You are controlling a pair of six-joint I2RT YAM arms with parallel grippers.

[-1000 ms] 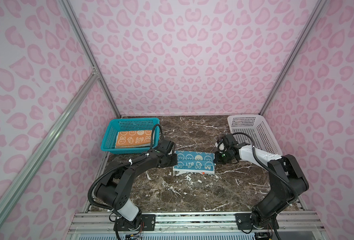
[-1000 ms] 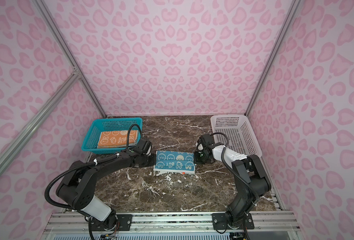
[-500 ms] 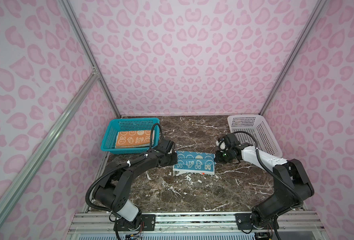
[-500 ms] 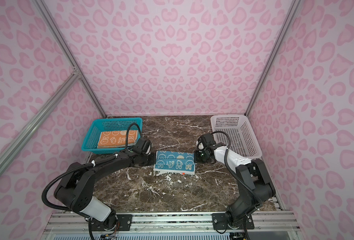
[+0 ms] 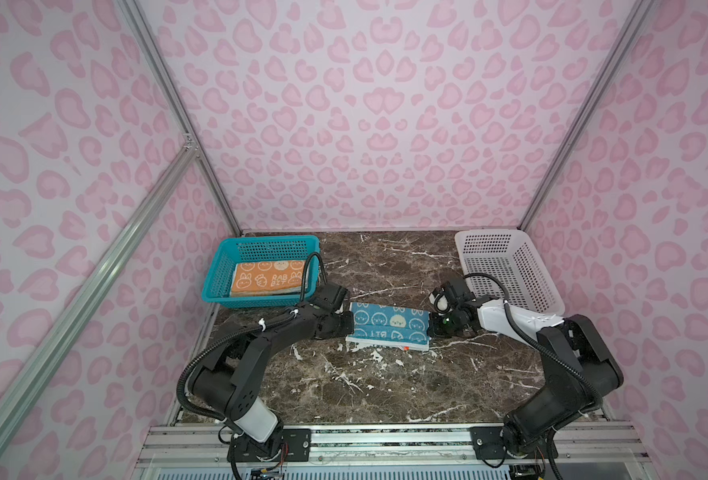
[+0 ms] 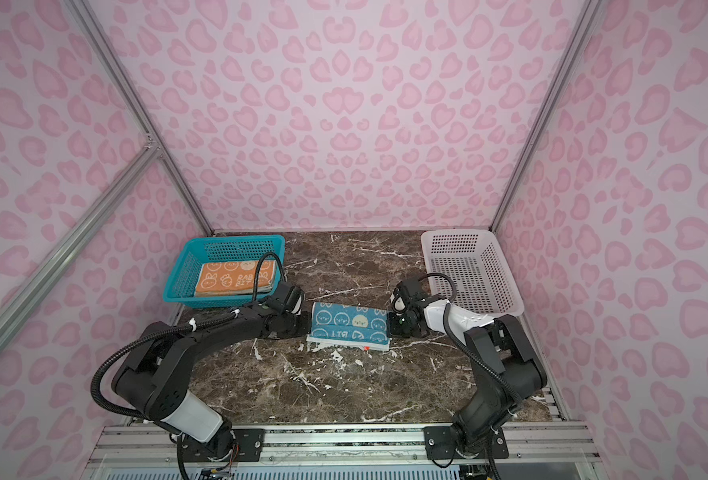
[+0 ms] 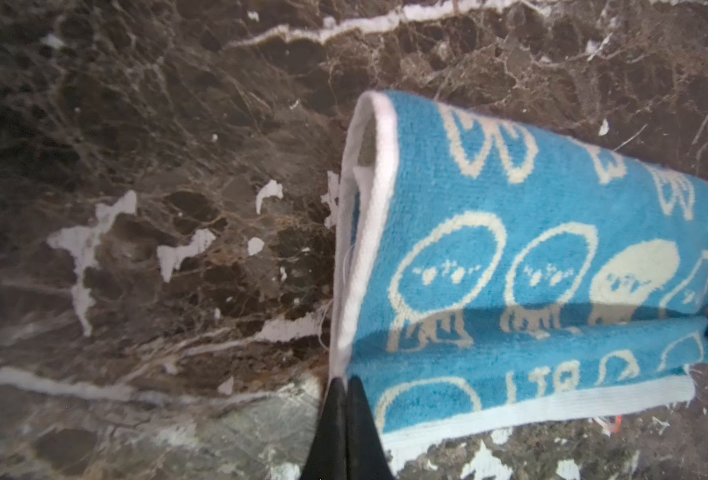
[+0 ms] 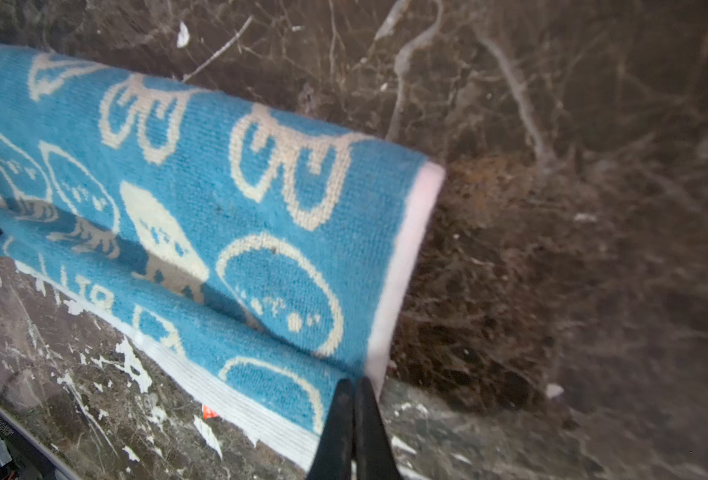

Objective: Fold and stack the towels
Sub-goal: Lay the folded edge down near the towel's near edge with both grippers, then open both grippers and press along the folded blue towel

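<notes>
1. We count two towels. The blue towel (image 5: 389, 326) with white rabbits lies folded over in the middle of the table, between the two arms. The orange towel (image 5: 263, 280) lies flat inside the blue-green basket.
2. We count two baskets. The blue-green basket (image 5: 219, 270) sits at the back left. The white basket (image 5: 489, 235) sits at the back right.
3. We count two black arms, one on each side. The left gripper (image 5: 347, 323) has its fingers (image 7: 360, 424) pressed together, and they pinch the white edge at the left end of the blue towel. The right gripper (image 5: 432, 328) pinches the right end the same way, with its fingers (image 8: 371, 428) pressed together.
4. The table (image 5: 385, 386) is dark brown stone with white lines and white chipped spots.
5. The walls (image 5: 344, 124) are pink with darker pink spots. Silver metal bars (image 5: 178, 108) run up the corners.
</notes>
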